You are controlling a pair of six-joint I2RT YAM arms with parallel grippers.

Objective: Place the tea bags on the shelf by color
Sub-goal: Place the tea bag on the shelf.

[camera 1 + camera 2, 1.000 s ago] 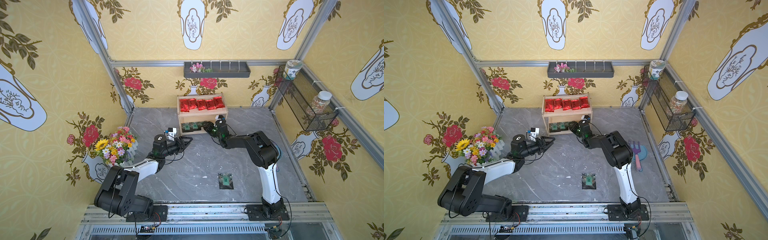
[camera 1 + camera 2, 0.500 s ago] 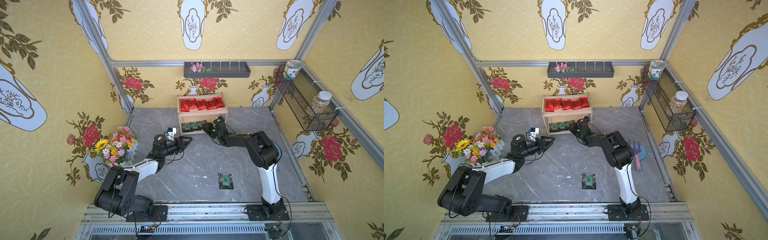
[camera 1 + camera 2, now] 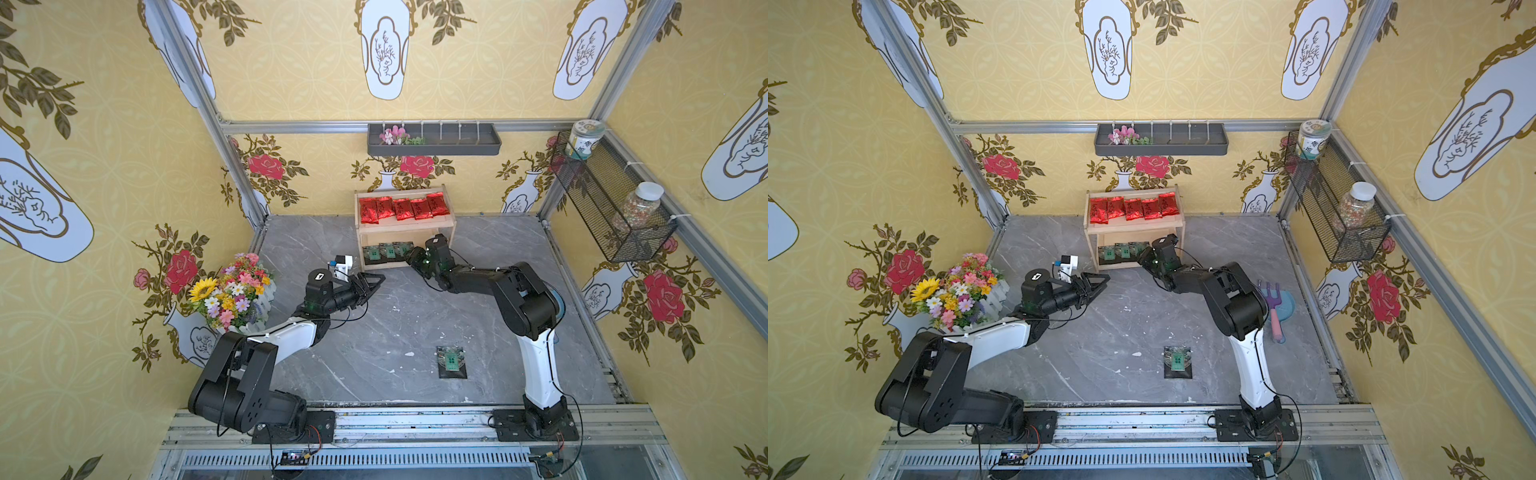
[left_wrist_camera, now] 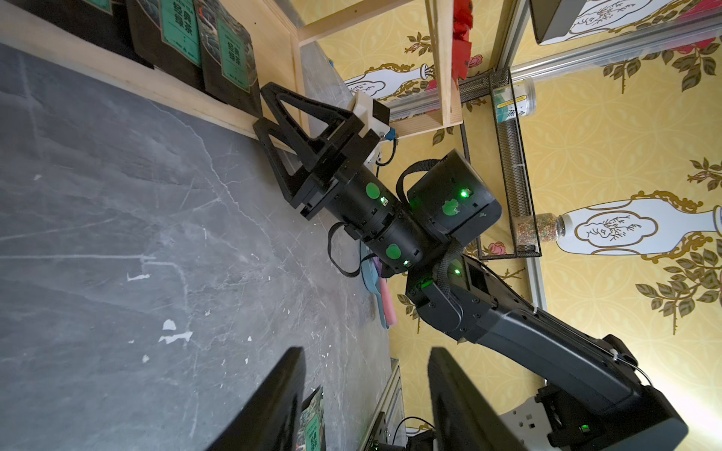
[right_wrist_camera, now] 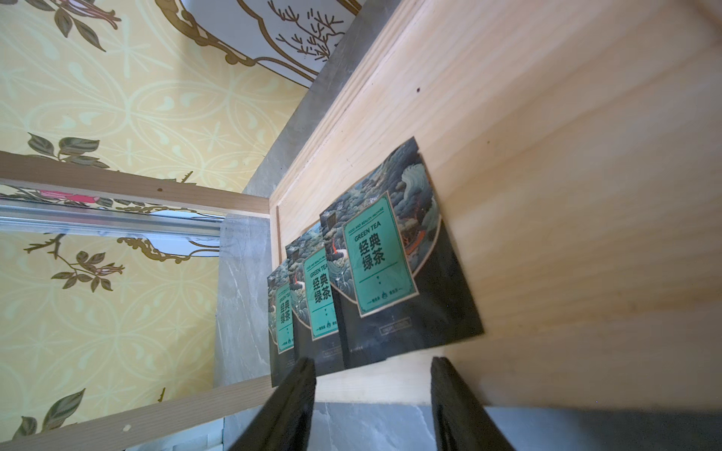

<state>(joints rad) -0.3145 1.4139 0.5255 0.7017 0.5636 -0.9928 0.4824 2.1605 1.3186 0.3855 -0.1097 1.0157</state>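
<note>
Shelf (image 3: 403, 228): far centre; red tea bags (image 3: 402, 208) on top tier, three black tea bags (image 3: 387, 251) on lower tier
Loose black bag (image 3: 452, 362): near right, on floor (image 3: 386, 332)
Right gripper (image 5: 372, 362): at lower tier's edge; fingers apart, empty
Left gripper (image 3: 379, 282): left of shelf; fingers apart, empty

Lab booth — wallpapered aluminium frame (image 3: 299, 126)

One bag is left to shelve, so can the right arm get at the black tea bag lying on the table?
Probably yes. The black tea bag lies on bare table near the right arm's base, nothing around it. The right gripper, open and empty at the shelf, need only swing back.
</note>
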